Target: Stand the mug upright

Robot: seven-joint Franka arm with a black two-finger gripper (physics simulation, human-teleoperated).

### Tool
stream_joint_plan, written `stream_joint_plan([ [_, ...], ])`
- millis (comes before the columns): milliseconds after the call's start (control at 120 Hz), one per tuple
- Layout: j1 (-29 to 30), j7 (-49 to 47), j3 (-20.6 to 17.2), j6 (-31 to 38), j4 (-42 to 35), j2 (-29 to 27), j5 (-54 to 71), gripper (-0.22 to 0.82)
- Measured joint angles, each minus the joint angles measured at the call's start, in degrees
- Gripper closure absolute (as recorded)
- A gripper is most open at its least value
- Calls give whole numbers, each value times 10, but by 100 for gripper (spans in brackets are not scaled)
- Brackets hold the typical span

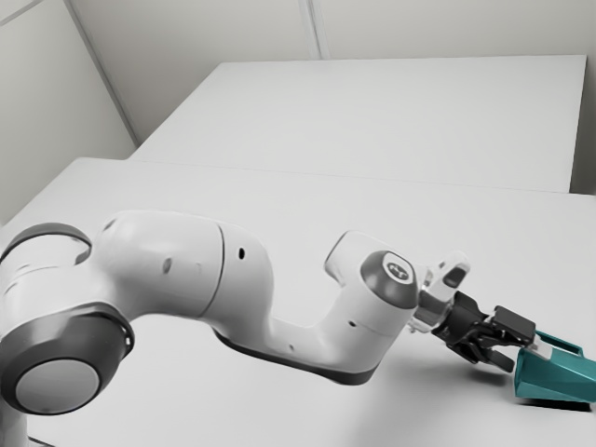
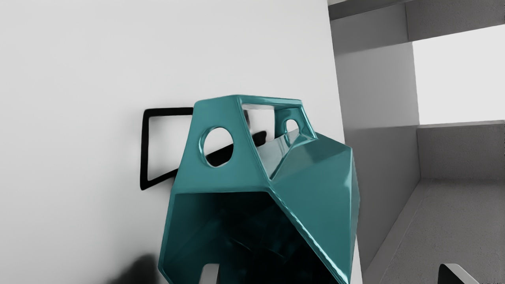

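We see the glossy teal mug with faceted sides [image 1: 559, 377] tipped over on its side, not upright, at the exterior view's right edge, over the smooth pale grey surface [image 1: 279, 205]. Our black two-finger tool [image 1: 523, 356] is right at its mouth, with its fingers spread wide and no grip closed on the mug. In the wrist view the open, dark mouth faces us; one light grey fingertip [image 2: 210, 274] shows against that mouth, while the other stands beyond the mug's outer wall, apart from it. We cannot tell whether the first tip reaches inside or touches anything. The angular teal handle with round holes [image 2: 217, 114] rises from the mug's side, and black shadows [image 2: 144, 157] fall on the surface beside it. Our white and grey jointed arm [image 1: 168, 261] comes in from the exterior view's left.
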Motion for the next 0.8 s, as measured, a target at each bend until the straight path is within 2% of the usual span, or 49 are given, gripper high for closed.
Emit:
stream_joint_plan([
  [625, -16, 37, 0, 1, 48, 40, -20, 0],
  [800, -17, 44, 0, -2, 49, 42, -32, 9],
])
